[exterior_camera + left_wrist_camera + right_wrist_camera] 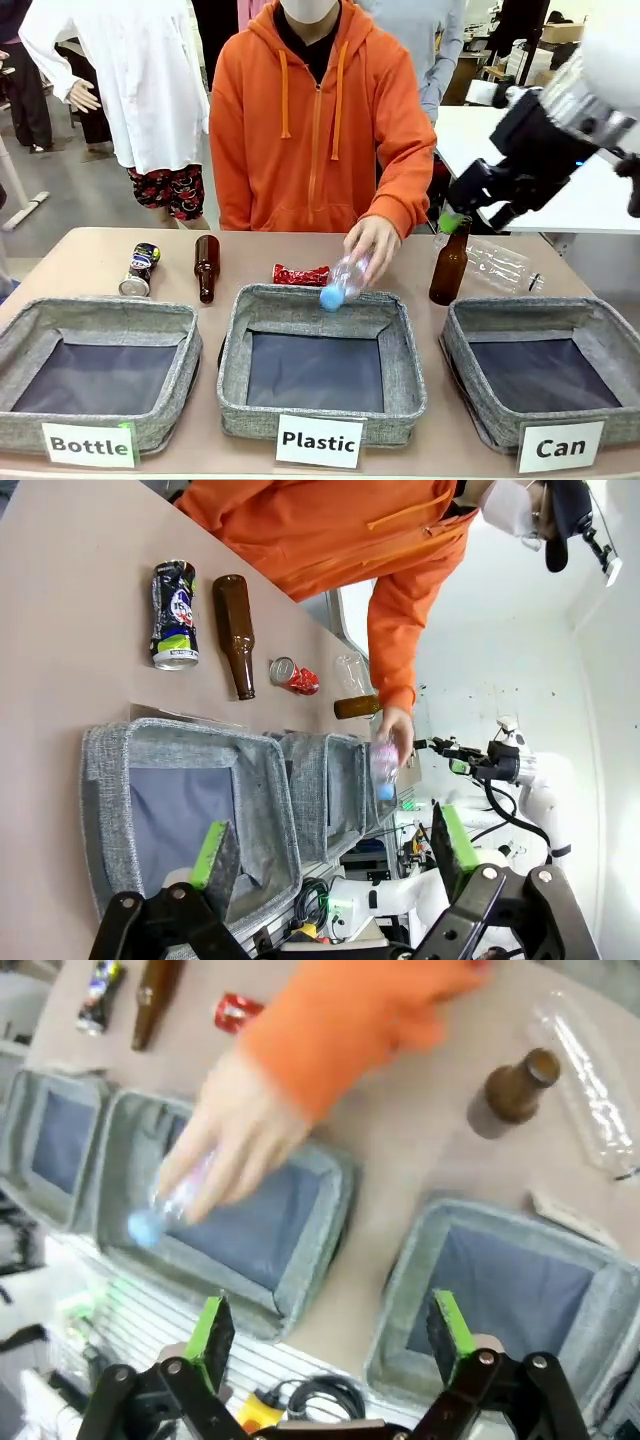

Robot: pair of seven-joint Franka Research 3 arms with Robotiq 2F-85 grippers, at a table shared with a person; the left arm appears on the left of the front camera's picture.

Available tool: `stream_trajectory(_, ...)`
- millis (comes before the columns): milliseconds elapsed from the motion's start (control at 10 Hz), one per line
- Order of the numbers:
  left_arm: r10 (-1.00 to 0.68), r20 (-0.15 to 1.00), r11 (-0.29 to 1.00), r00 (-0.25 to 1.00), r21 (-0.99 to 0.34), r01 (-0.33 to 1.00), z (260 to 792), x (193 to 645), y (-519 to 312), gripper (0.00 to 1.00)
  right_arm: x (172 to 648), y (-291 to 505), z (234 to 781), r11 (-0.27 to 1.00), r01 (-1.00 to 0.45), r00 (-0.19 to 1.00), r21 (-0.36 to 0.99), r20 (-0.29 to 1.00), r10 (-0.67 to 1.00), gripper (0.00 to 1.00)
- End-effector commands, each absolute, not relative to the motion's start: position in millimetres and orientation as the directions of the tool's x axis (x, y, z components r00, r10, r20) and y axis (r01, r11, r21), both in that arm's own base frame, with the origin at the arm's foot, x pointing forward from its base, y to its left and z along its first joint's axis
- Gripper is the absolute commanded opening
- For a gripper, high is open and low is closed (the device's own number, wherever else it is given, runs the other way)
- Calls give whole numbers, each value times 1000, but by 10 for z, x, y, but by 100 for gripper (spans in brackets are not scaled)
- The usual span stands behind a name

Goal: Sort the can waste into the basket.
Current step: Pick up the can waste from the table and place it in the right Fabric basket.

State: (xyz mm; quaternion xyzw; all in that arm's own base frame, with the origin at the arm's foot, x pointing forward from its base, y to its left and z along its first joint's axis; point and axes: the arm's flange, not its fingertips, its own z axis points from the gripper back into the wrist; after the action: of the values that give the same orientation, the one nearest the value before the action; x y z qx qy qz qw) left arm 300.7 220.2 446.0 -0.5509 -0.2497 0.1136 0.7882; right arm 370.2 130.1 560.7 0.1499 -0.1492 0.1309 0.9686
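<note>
From the front camera I can read the cards. The Can basket (541,311) sits at the right end of the desk (80,255) on my side, grey woven cloth with a dark lining, next to the Plastic basket (270,298) in the middle. In that view one green pad of the right fingers (451,221) hangs above an upright brown bottle (449,268). The right wrist camera gives me both pads standing wide apart with nothing between them, looking down on the Can basket's lining.

The left wrist camera shows the left fingers (211,852) equally spread and holding nothing. It also gives the better look at the cans. The black can (174,615) lies on its side at the desk's far left, silver end showing, blue-green marks on its wall, near a lying brown bottle (234,630). The red can (293,676), crushed and shiny, lies beyond the Plastic basket, well apart from the Can basket.

A person's hand (371,240) tilts a clear bottle (343,280) with a blue cap over the Plastic basket.
</note>
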Motion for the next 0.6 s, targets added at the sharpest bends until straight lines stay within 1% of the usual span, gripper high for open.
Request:
stream_trajectory(0,445,290,367,847,-922,123,4466,2994,2212,100,3323,95,6007,855,-200,953,478,299,56,100)
stream_trajectory(100,445,290,367,847,-922,123,4466,2994,2212,100,2885,-603,5990,793,-156,955,589,294,-30,100)
stream_trajectory(200,445,290,367,847,-922,123,4466,2994,2212,100,2572,-1038,5866,751,-87,948,654,286,-140,100)
stream_trajectory(300,445,290,367,847,-922,123,4466,2994,2212,100,2327,-1378,5722,695,-89,936,713,299,-186,100)
stream_trajectory(500,445,290,367,847,-922,123,4466,2994,2212,100,2082,-1702,5365,599,0,900,801,261,-348,100)
